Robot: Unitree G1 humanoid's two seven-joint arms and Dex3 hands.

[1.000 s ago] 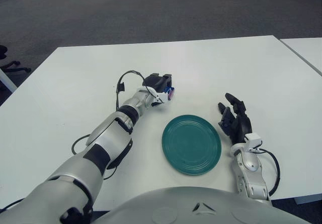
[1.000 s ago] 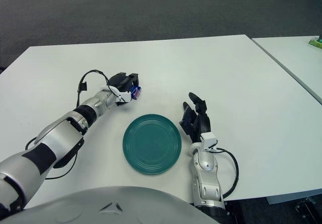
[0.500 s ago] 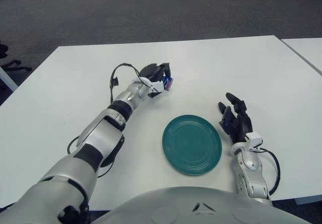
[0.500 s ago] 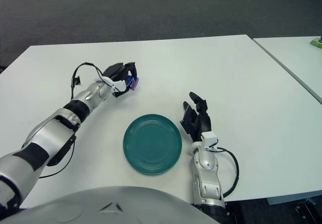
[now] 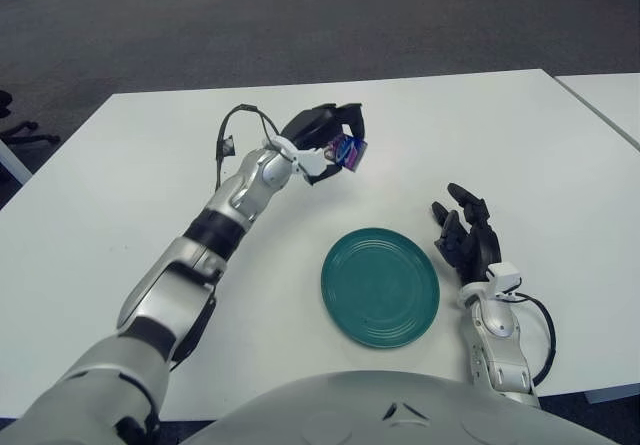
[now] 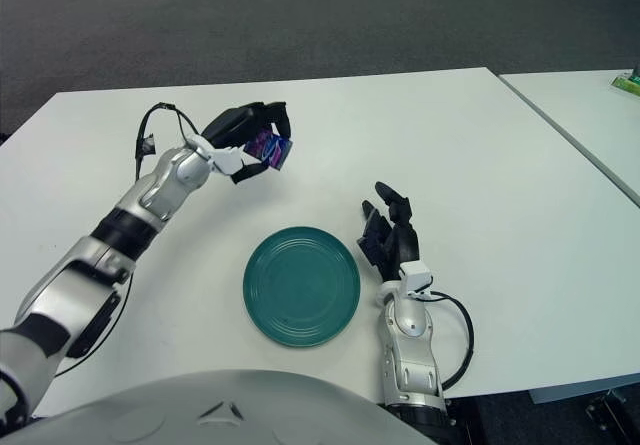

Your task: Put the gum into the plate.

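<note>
The left robot hand (image 5: 325, 137) holds the gum packet (image 5: 349, 151) pinched in its curled fingers, lifted above the white tabletop (image 5: 130, 195) beyond the teal plate's (image 5: 380, 286) far-left rim. Releasing from here would likely drop the gum short of the plate, and the shallow rim could let it slide out. Open tabletop surrounds the plate; the right robot hand (image 5: 468, 240), fingers spread and holding nothing, shows just right of it

Office or lab setting: plain white worktop (image 5: 480, 125), a second alongside (image 5: 610, 95), grey carpet floor (image 5: 250, 25), swivel-chair base (image 5: 20, 130) at far left.
</note>
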